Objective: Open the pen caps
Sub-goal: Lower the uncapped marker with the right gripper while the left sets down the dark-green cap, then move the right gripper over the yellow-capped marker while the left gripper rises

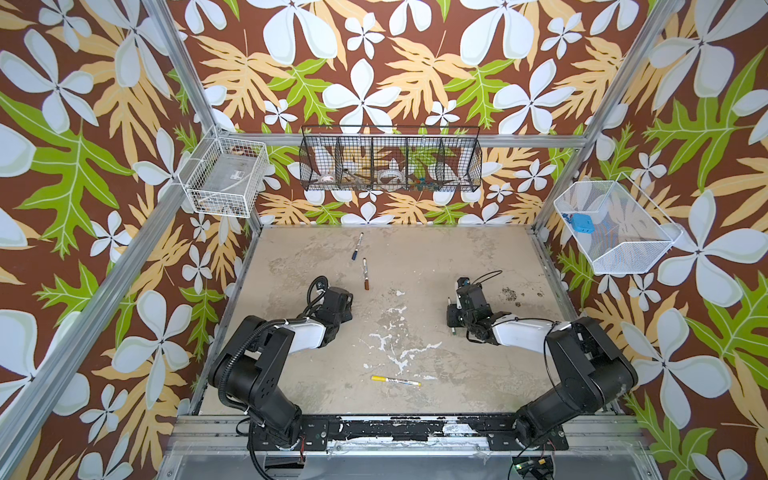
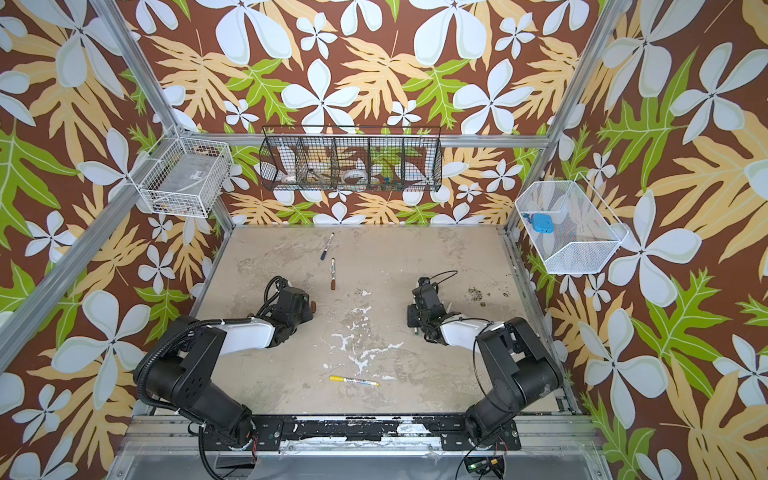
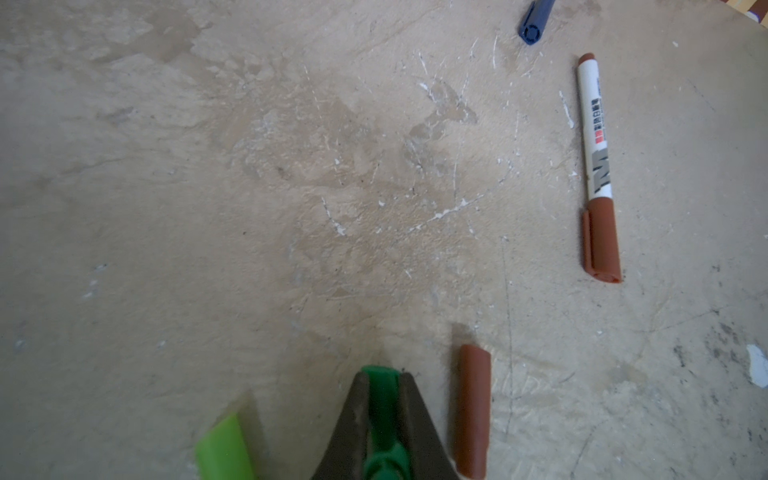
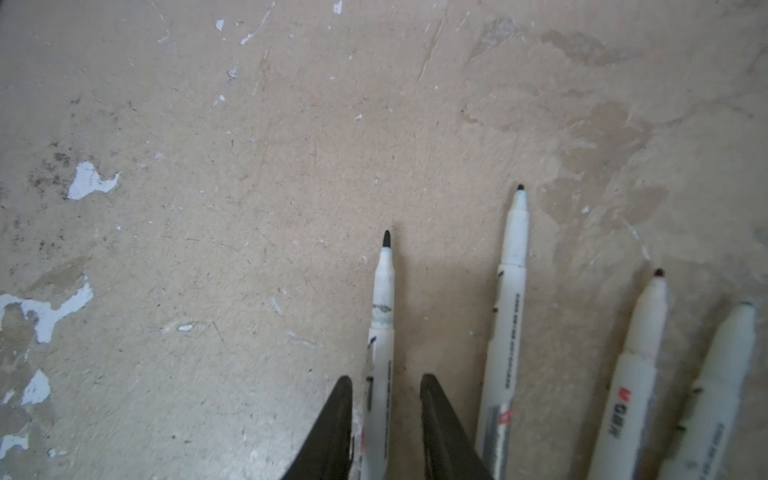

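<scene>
Beside the clamped green cap [image 3: 380, 386] lies a brown cap [image 3: 471, 411].

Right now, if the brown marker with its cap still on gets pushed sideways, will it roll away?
Probably only briefly: the brown marker has a slim round barrel, but its cap carries a raised clip along one side that should stop it. It looks like stiff, light plastic, so it would likely slide on the flat table.

Across the upper frame the wallpaper [image 1: 374, 62] is showing white flowers and green, tan leaves on brown. The table [image 1: 415, 257] is looking mottled beige. The left wrist view is showing a green cap [image 3: 384, 399], light green cap [image 3: 224, 449], brown cap [image 3: 471, 409].
</scene>
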Robot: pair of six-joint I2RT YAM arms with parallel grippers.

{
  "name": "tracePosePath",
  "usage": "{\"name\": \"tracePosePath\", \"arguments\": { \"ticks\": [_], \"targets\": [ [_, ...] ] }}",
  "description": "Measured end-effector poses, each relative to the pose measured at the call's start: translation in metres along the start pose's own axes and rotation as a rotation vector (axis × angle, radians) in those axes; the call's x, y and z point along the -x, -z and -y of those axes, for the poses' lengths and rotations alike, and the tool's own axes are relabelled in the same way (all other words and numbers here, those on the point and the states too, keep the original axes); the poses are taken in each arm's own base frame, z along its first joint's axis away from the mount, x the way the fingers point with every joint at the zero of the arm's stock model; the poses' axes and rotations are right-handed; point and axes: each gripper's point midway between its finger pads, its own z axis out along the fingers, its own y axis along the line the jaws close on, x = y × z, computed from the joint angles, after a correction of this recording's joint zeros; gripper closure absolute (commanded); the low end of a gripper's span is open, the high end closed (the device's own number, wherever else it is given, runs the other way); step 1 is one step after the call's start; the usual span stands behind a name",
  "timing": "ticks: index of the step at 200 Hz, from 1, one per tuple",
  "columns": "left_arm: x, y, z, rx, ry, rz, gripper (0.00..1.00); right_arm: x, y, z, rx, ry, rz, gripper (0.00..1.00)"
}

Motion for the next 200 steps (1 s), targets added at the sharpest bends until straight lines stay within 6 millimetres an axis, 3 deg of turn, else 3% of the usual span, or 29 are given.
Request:
{"name": "tracePosePath", "arguments": {
  "ticks": [59, 200],
  "targets": [
    [0.005, 0.007, -0.016, 0.031, 0.042, 0.027, 0.95, 0.008, 0.015, -0.002, 0.025, -0.004, 0.053, 0.7],
    [0.003, 0.004, -0.028, 0.062, 0.072, 0.024, 0.9, 0.005, 0.013, -0.009, 0.067, 0.002, 0.038, 0.69]
  ]
}}
